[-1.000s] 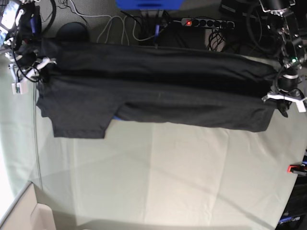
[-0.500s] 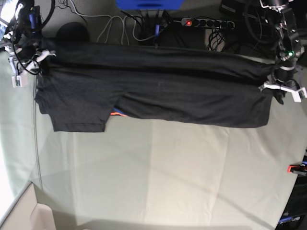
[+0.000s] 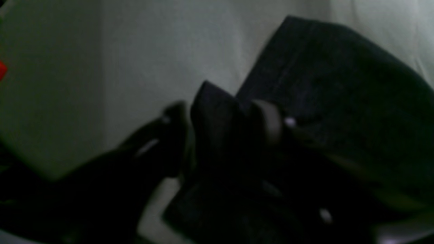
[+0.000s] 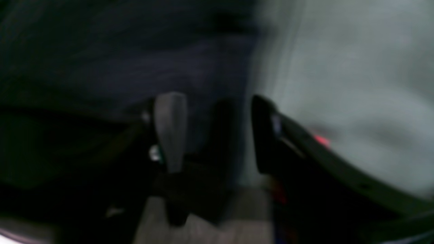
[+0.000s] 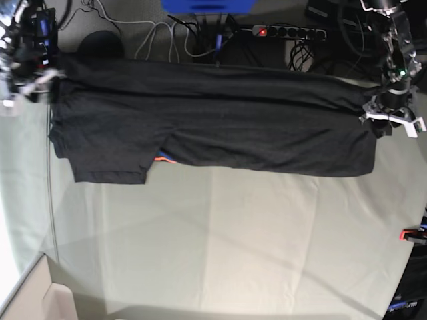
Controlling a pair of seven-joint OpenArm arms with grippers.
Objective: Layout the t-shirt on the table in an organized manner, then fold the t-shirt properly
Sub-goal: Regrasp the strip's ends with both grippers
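The black t-shirt [image 5: 220, 127] lies stretched sideways across the far part of the table [image 5: 233, 240], one sleeve pointing toward the front at the left. A bit of orange graphic [image 5: 162, 159] peeks out under its front edge. My left gripper [image 5: 390, 119] is at the shirt's right end. In the left wrist view its jaws [image 3: 220, 118] stand apart, with a raised fold of the t-shirt [image 3: 339, 84] between them. My right gripper [image 5: 33, 83] is at the shirt's left end. The right wrist view shows it [image 4: 217, 132] open over the t-shirt [image 4: 101, 67] edge, beside the table cloth [image 4: 356, 67].
Behind the table lie a power strip [image 5: 287, 31], cables [image 5: 160, 40], a blue box [image 5: 207, 5] and a dark round object [image 5: 101, 43]. A red clamp [image 5: 408, 234] sits at the right edge. A cardboard box [image 5: 47, 300] stands at the front left corner.
Both grippers went from shut on the shirt's ends to open and shifted slightly toward the far side. The shirt settled flatter on the table.
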